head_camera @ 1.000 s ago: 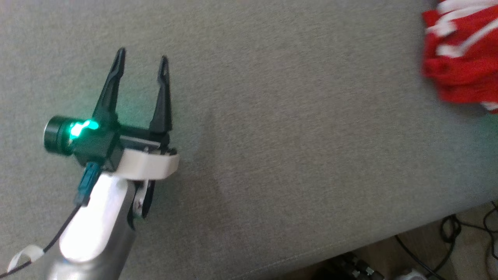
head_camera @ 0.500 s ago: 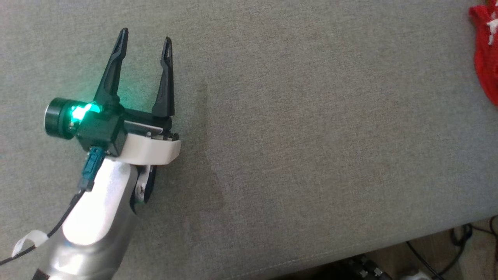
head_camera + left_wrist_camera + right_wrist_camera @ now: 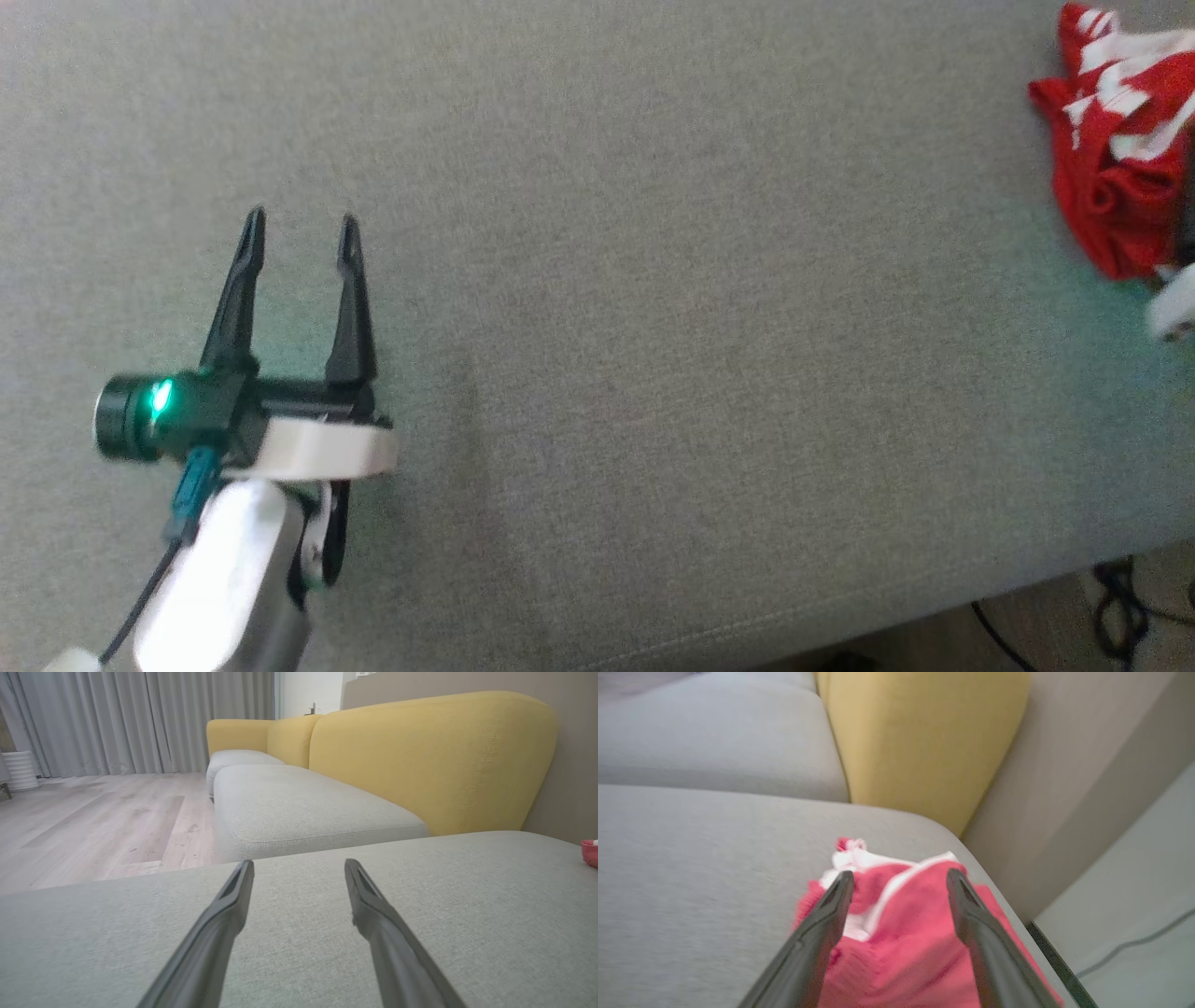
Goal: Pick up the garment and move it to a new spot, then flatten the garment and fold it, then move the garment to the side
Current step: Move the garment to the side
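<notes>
The right gripper [image 3: 900, 874] hung wide apart over the bunched red garment [image 3: 920, 942] at the cushion's [image 3: 691, 858] edge, likely its side spot. The left gripper [image 3: 302, 217] sat spread wide, empty.

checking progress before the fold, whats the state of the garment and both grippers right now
garment: crumpled in a heap at the right end of the grey cushion, not flattened or folded
left gripper: open, empty, over bare cushion far from the garment
right gripper: open, fingers spread apart just above the garment, not pinching it
</notes>
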Tool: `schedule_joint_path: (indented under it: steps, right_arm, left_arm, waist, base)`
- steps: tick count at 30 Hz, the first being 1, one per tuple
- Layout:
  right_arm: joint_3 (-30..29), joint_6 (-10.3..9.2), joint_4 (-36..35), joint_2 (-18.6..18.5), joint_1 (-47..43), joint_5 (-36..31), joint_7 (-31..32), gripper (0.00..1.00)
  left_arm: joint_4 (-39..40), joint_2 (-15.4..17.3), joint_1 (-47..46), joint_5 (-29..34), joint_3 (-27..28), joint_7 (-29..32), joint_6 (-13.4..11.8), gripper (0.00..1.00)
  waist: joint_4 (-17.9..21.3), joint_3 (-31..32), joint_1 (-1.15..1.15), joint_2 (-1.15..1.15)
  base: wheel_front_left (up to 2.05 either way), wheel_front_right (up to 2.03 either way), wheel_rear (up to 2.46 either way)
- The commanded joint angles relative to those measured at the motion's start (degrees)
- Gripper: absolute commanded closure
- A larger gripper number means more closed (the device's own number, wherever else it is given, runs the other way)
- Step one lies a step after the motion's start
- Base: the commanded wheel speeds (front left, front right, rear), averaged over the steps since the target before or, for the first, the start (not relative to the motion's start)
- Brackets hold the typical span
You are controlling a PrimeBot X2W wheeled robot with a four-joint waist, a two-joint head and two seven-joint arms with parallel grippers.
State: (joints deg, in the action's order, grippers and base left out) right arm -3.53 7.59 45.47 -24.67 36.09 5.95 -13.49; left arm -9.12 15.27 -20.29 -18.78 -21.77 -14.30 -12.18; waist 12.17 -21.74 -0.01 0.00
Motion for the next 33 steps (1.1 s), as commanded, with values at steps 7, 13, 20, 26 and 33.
schedule_joint_path:
  steps: [7,13,20,26,33]
  right_arm:
    - [-1.22,-0.1,-33.54,10.54,-16.16,-1.11,11.13,0.0]
    - [1.25,-0.1,-48.39,16.49,-24.39,0.93,16.65,0.0]
    - [4.12,-0.1,-54.46,19.13,-29.72,1.36,18.48,0.0]
    - [3.97,-0.1,-56.75,20.37,-34.59,1.52,19.71,0.0]
    - [4.05,-0.1,-58.22,21.29,-38.63,1.7,20.86,0.0]
  left_arm:
    - [2.81,2.48,5.58,-2.74,4.54,0.4,-1.88,0.0]
    - [3.67,4.71,8.93,-2.12,6.07,1.41,-4.46,0.0]
    - [6.48,7.85,13.09,-1.96,8.17,3.7,-6.88,0.0]
    - [7.86,8.29,16.57,-3.38,7.85,5.39,-6.54,0.0]
    - [8.34,8.91,19.37,-4.06,7.24,6.9,-6.45,0.0]
  waist:
    - [-4.72,7.51,0.01,0.0]
    - [-9.05,10.08,0.01,0.0]
    - [-11.21,12.56,0.01,0.0]
    - [-10.85,15.36,0.01,0.0]
    - [-9.83,17.54,0.01,0.0]
  base:
    - [0.0,0.0,0.0]
    - [0.0,0.0,0.0]
    - [0.0,0.0,0.0]
    - [0.0,0.0,0.0]
    - [0.0,0.0,0.0]
